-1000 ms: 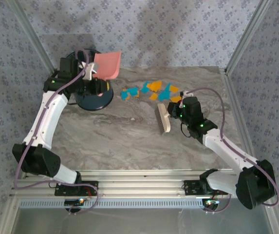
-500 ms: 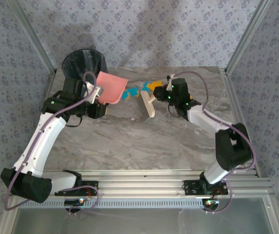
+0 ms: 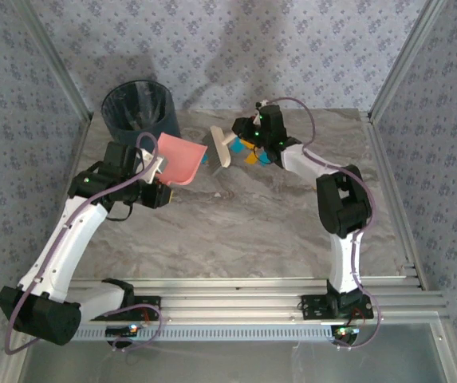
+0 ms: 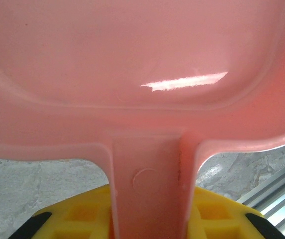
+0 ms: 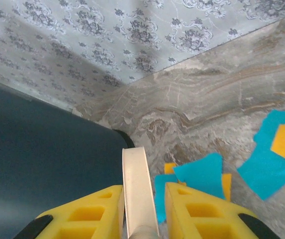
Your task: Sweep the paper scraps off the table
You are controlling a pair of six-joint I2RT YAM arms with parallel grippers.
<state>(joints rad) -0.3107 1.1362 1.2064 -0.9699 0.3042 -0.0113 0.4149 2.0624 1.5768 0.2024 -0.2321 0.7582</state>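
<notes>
A pink dustpan (image 3: 182, 158) hangs above the table (image 3: 236, 223) at the back left, its handle (image 4: 147, 189) clamped in my left gripper (image 3: 153, 168) (image 4: 149, 219). My right gripper (image 3: 246, 137) (image 5: 142, 189) is shut on a cream brush (image 3: 222, 146) (image 5: 138, 184), just right of the pan's mouth. Teal and orange paper scraps (image 3: 256, 157) lie under and behind that gripper. In the right wrist view, teal scraps (image 5: 202, 172) lie beside the yellow fingers (image 5: 202, 214), with further scraps (image 5: 269, 167) to the right. A sliver of teal (image 3: 205, 158) shows at the pan's edge.
A dark round bin (image 3: 139, 108) (image 5: 33, 159) stands at the back left corner, just behind the dustpan. Patterned walls (image 3: 292, 48) close in the back and sides. An aluminium frame (image 3: 236, 291) runs along the near edge by the arm bases.
The right arm swept the brush from the table's right middle to the back, leftward toward the dustpan. The left arm brought the dustpan from beside the bin down over the table.
</notes>
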